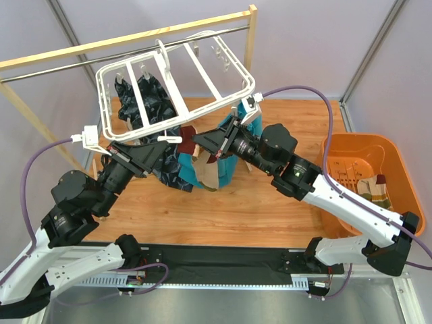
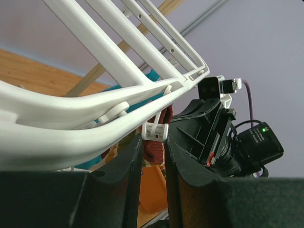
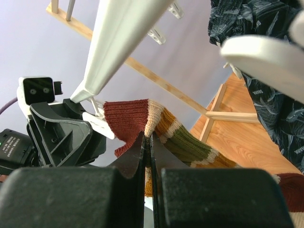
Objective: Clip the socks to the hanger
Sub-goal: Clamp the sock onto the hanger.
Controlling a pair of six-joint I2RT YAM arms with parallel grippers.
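Observation:
The white hanger (image 1: 177, 86) hangs tilted from the metal rail; its frame also shows in the left wrist view (image 2: 71, 118). My left gripper (image 1: 174, 140) (image 2: 153, 140) is closed on a small white clip (image 2: 155, 130) at the hanger's front edge, one finger on each side of it. My right gripper (image 1: 198, 140) (image 3: 147, 137) is shut on a striped sock (image 3: 156, 121) (image 1: 206, 172) with maroon, cream, mustard and olive bands. It holds the maroon end against that clip (image 3: 97, 124). The maroon end shows behind the clip in the left wrist view (image 2: 154, 148).
A dark navy cloth (image 1: 145, 101) and a teal cloth (image 1: 233, 162) hang from the hanger. An orange basket (image 1: 337, 152) at the right holds another sock (image 1: 374, 189). The wooden rack with its metal rail (image 1: 81, 64) stands behind.

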